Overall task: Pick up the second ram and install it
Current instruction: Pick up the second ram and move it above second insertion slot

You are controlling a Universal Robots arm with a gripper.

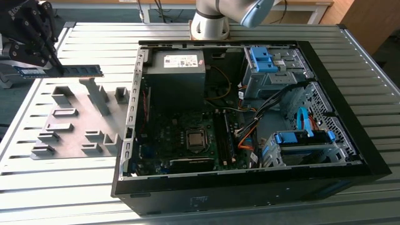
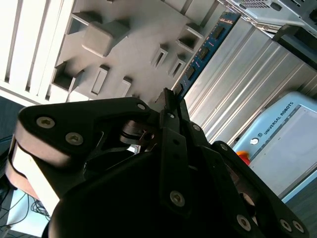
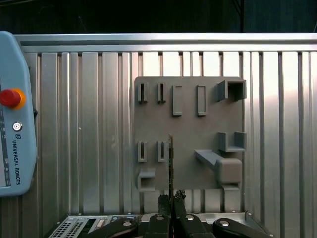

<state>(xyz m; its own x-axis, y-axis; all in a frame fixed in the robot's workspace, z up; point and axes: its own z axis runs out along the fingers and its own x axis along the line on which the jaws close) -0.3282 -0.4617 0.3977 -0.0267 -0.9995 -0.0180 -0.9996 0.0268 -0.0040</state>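
Observation:
The second ram [image 1: 69, 71] is a thin blue-green board with black chips, held level in the air above the grey holder plate [image 1: 75, 124] at the exterior view's left. My gripper [image 1: 55, 69] is shut on it near its middle. In the first wrist view the ram [image 3: 171, 161] shows edge-on, sticking out from the shut fingertips [image 3: 179, 196] over the holder plate [image 3: 190, 121]. The second wrist view shows the ram's [image 2: 204, 49] chip side running away from the gripper [image 2: 171, 101]. The open computer case [image 1: 140, 93] lies at the exterior view's right, its motherboard memory slots [image 1: 225, 136] exposed.
Grey holder blocks [image 1: 95, 96] stand up from the plate below the ram. The case holds a power supply [image 1: 178, 70], blue drive cages [image 1: 262, 61] and loose cables [image 1: 250, 126]. A teach pendant [image 3: 15, 114] lies on the slatted aluminium table [image 1: 350, 70].

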